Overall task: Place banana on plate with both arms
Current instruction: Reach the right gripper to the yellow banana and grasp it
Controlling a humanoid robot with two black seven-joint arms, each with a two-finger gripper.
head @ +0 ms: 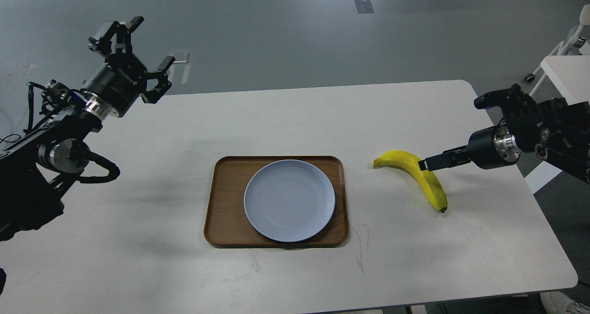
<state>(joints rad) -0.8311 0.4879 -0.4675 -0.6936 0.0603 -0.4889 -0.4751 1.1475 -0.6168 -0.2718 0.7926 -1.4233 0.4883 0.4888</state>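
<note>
At the banana's middle, your right gripper is reaching in from the right, its dark tip overlapping the fruit; you cannot tell whether those jaws are apart or together. Over the tabletop's far left corner, your left gripper is hanging raised with its jaws spread wide, holding nothing. Your banana is lying on the tabletop just right of the wooden tray, stem end toward the tray. Your pale blue plate is sitting inside that tray.
</note>
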